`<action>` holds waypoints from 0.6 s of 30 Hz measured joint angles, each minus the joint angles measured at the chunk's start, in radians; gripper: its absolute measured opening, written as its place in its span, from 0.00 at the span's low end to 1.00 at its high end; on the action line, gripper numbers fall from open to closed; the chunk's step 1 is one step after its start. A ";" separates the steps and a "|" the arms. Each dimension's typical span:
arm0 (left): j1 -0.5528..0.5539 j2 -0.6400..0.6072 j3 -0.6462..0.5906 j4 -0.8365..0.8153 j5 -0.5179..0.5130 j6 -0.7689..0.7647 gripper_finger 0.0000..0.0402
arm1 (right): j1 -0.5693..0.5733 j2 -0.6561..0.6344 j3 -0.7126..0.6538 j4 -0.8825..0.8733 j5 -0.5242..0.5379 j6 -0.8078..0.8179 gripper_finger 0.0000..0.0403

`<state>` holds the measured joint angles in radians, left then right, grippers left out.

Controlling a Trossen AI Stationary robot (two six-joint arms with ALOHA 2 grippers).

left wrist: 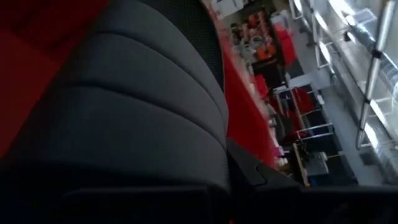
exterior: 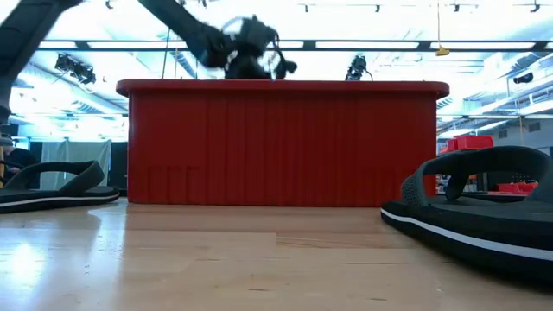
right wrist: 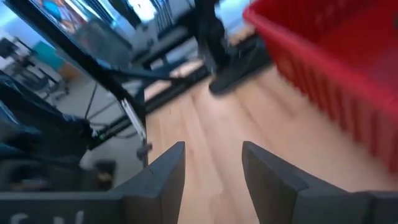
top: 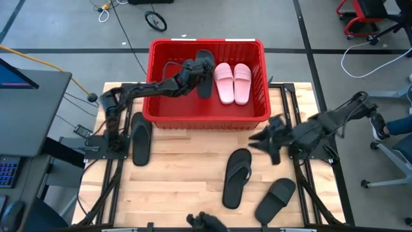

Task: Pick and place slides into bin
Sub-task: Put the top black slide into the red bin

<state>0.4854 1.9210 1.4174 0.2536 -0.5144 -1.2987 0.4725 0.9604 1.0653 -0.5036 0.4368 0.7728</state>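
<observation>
The red bin (top: 207,115) stands at the table's far middle, with two pale pink slides (top: 232,82) lying side by side in it. My left gripper (top: 195,68) reaches into the bin from the left and is shut on a black slide (top: 205,78), which fills the left wrist view (left wrist: 130,106). My right gripper (top: 262,138) is open and empty well above the table, near the bin's near right corner; its fingers show apart in the right wrist view (right wrist: 211,168). Two black flip-flops (top: 236,178) and a black slide (top: 275,200) lie flat on the table. My left gripper holds the black slide at its left long side (top: 201,69), coming from the table's left, across the slide. The slide lies lengthwise, near to far, inside the bin beside the pink slides. The slide hides the fingers in the wrist view. I cannot tell whether it rests on the bin's floor.
The left arm's wrist (exterior: 251,47) stands above the bin's rim (exterior: 285,86). Bare wood (top: 187,167) lies between the two flip-flops. A dark object (top: 206,222) sits at the table's near edge. Chairs and cables are on the floor around the table.
</observation>
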 joint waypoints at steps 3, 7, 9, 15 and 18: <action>0.022 0.070 0.000 0.033 0.037 -0.008 0.03 | -0.032 -0.063 0.000 0.000 0.000 -0.066 0.41; 0.028 0.137 0.001 0.033 0.049 -0.091 0.03 | -0.047 -0.110 0.000 -0.008 -0.001 -0.105 0.41; 0.035 0.166 0.001 0.032 0.055 -0.108 0.03 | -0.047 -0.120 0.000 -0.009 -0.003 -0.123 0.41; 0.074 0.235 0.001 0.031 0.118 -0.158 0.09 | -0.047 -0.125 0.000 -0.051 -0.036 -0.170 0.41; 0.090 0.254 0.001 0.036 0.104 -0.156 0.08 | -0.046 -0.127 0.000 -0.082 -0.045 -0.181 0.41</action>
<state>0.5751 2.1754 1.4181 0.2894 -0.4107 -1.4548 0.4263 0.8339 1.0653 -0.5855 0.3921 0.5918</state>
